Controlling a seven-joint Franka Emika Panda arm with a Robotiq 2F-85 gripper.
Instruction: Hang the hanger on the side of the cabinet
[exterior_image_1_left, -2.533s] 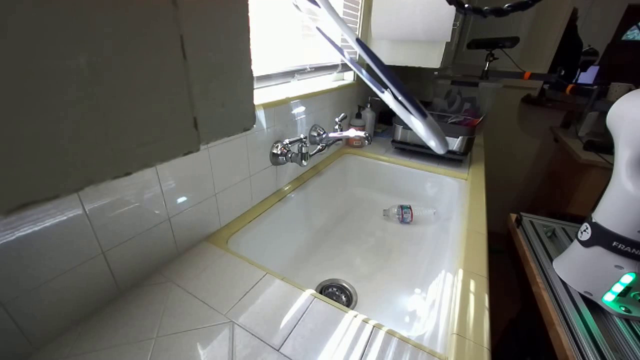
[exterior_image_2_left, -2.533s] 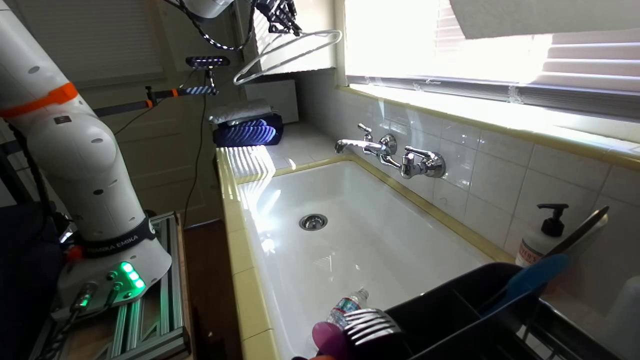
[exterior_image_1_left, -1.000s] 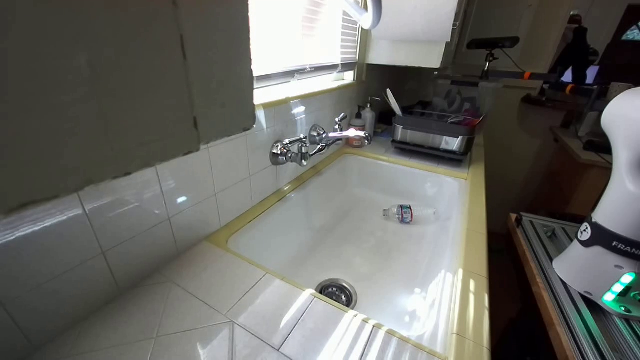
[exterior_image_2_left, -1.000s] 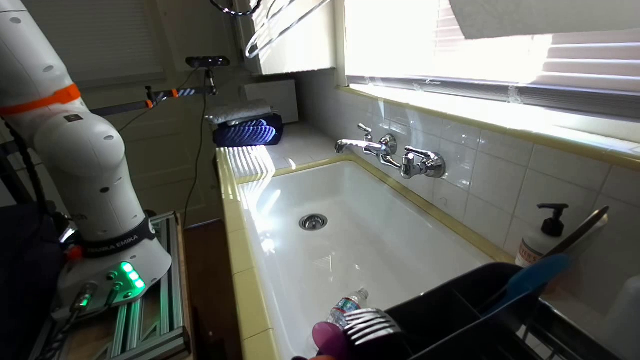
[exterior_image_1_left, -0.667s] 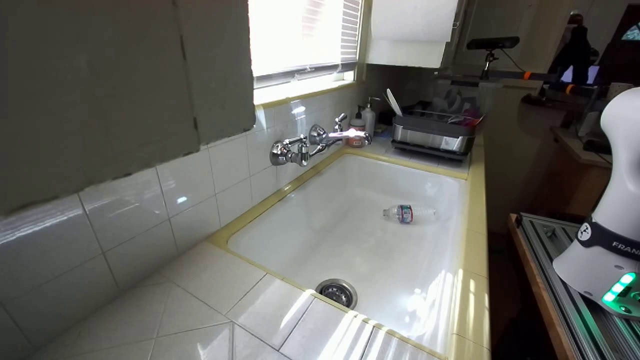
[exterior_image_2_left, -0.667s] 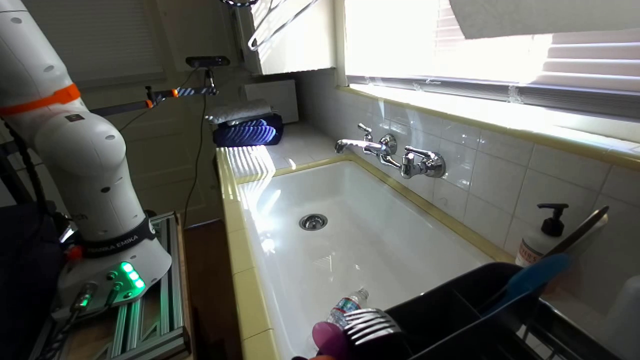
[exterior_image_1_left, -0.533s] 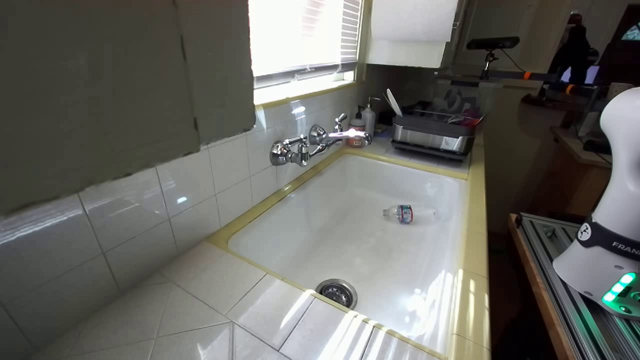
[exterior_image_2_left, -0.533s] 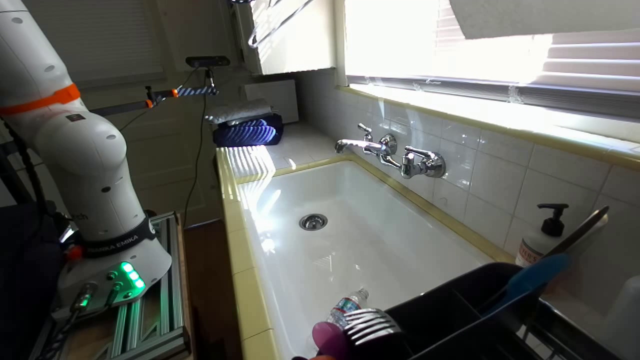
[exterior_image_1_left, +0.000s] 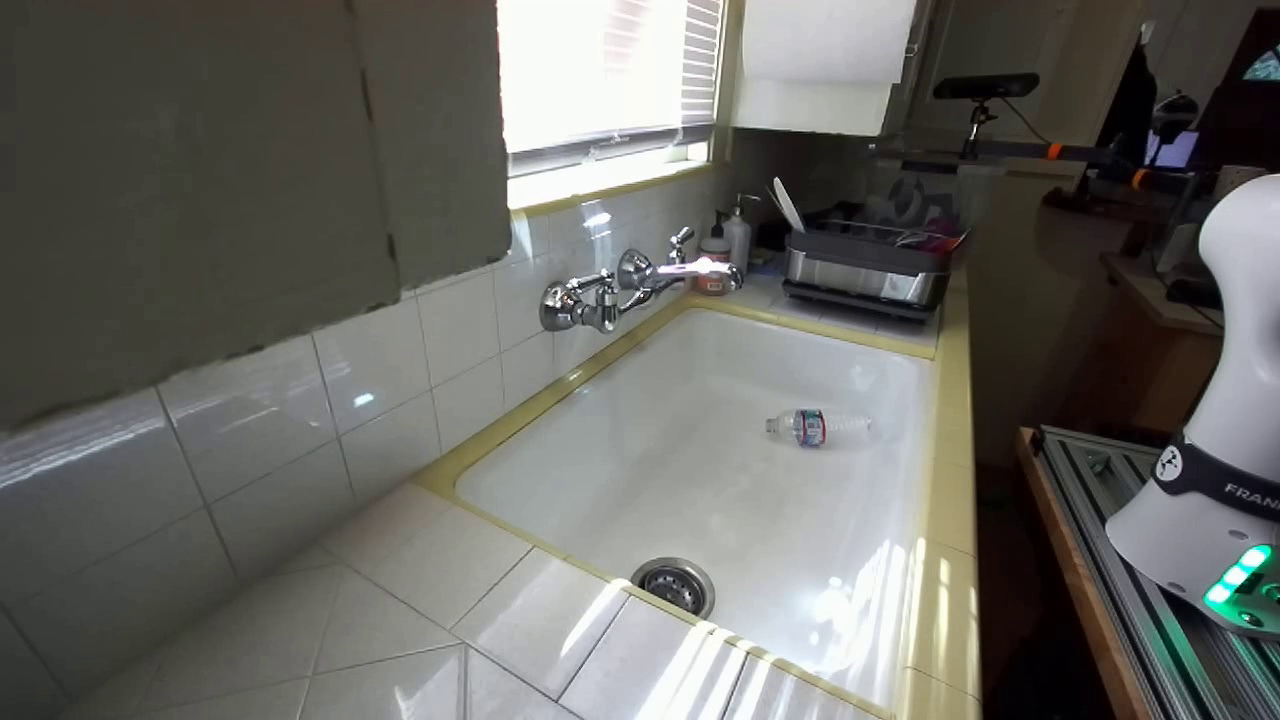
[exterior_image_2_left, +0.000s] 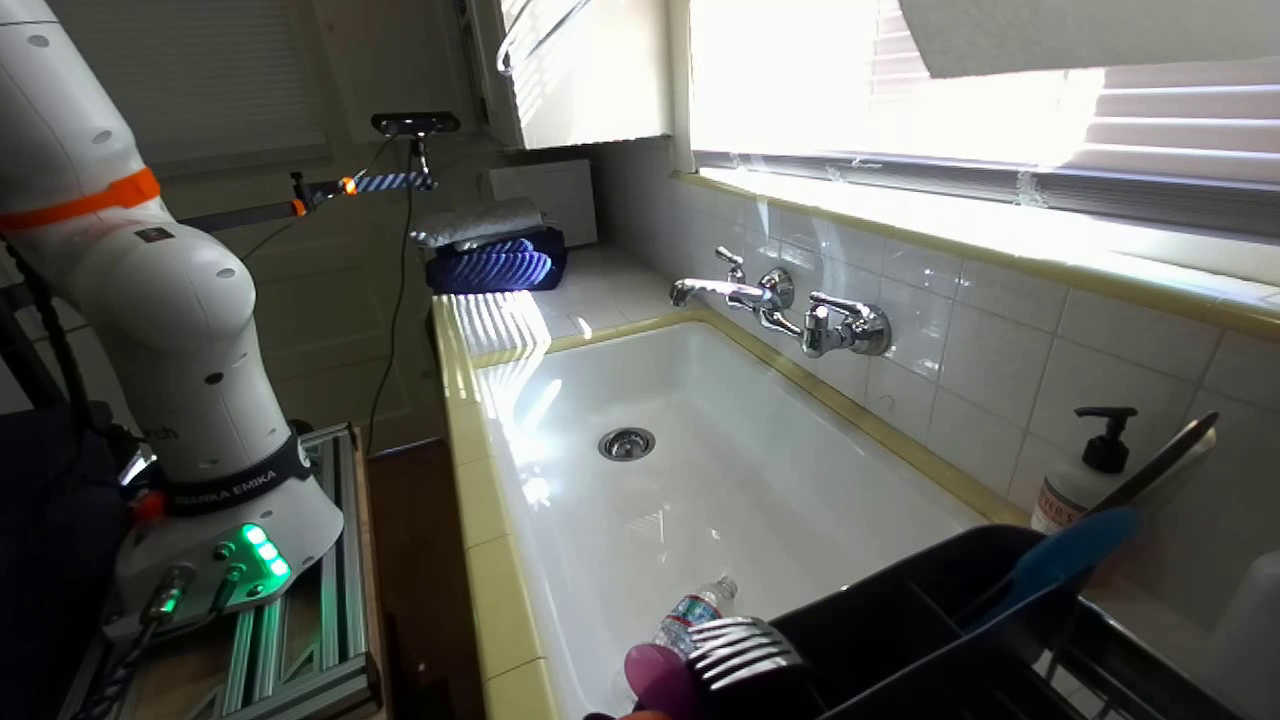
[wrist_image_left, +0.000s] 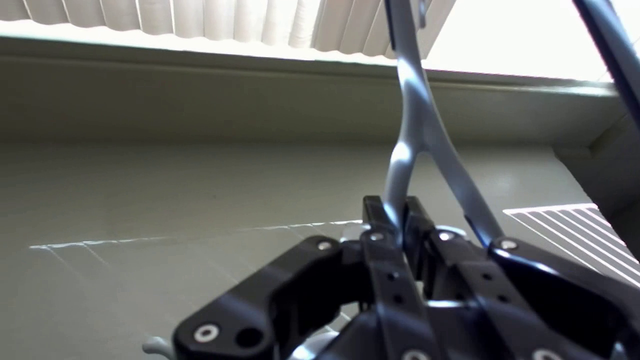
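Note:
The hanger (wrist_image_left: 422, 107) is white and thin-rodded, with a forked bar, in the wrist view. My gripper (wrist_image_left: 394, 217) is shut on one of its rods, with a finger on each side. The other rod of the fork passes beside the right finger. In an exterior view only a lower corner of the hanger (exterior_image_2_left: 505, 58) shows at the top edge, in front of the sunlit cabinet side (exterior_image_2_left: 610, 85). From these views I cannot tell whether they touch. The gripper is above the frame in both exterior views. A cabinet (exterior_image_1_left: 200, 180) also shows large in an exterior view.
A small pale knob-like thing (wrist_image_left: 159, 346) shows low in the wrist view, before a grey surface. Below are the white sink (exterior_image_2_left: 800, 500) with a plastic bottle (exterior_image_1_left: 810, 428), the chrome tap (exterior_image_2_left: 735, 292) and a dish rack (exterior_image_1_left: 865, 270). Window blinds (exterior_image_2_left: 1180, 130) stand alongside.
The hanger and gripper have risen out of the top of both exterior views, leaving only the hanger's corner in one. The hanger also tilted more steeply. The upper arm shifted slightly.

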